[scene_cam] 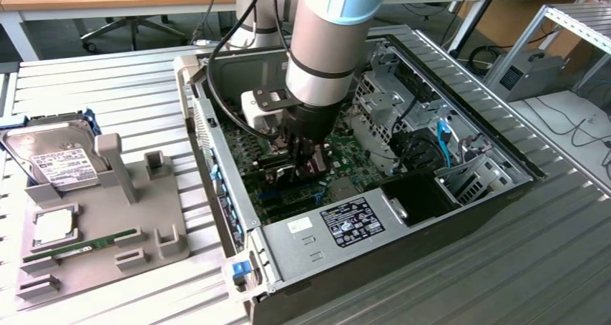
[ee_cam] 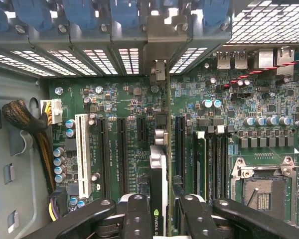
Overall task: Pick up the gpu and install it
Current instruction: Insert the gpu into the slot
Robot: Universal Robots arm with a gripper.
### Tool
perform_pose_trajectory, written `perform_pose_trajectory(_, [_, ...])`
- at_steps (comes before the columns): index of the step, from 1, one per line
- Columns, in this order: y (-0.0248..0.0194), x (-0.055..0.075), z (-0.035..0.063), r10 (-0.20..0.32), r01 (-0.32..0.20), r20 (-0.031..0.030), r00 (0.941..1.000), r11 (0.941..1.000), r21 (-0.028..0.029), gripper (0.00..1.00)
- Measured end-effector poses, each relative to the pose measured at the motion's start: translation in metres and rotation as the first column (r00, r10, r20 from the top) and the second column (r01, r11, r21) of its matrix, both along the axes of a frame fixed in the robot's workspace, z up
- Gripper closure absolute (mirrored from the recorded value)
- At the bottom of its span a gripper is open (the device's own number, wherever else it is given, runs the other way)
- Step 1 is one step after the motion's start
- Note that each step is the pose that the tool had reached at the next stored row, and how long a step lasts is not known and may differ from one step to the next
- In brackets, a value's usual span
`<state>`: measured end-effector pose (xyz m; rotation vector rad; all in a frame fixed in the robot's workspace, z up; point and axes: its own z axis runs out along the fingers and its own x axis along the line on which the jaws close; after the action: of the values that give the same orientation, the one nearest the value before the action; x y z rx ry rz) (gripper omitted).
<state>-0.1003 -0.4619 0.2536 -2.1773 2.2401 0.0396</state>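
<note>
Gripping the gpu point(ee_cam: 158, 167) edge-on between its closed-in fingers, the claw point(ee_cam: 162, 209) hangs inside the open computer case point(scene_cam: 315, 268), the card upright over the green motherboard point(ee_cam: 114, 99).

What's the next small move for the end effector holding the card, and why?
Probably opening the fingers to release the card. The end effector grips the thin green-and-black gpu card on edge, its silver bracket at the grey case's rear wall; seating isn't visible.

Arm point(scene_cam: 325, 46): silver-grey tube, pale blue band, black collar. White block point(scene_cam: 260, 104) and black cable point(scene_cam: 216, 60) at its nine o'clock. Gripper point(ee_cam: 163, 204) black, with round screw heads.
</note>
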Motion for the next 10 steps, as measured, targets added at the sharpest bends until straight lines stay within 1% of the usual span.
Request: perform_pose_trajectory(10, [0.0000, -0.0006, 0.0001, 0.000, 0.000, 0.0000, 1.0000, 1.0000, -0.0002, 0.73])
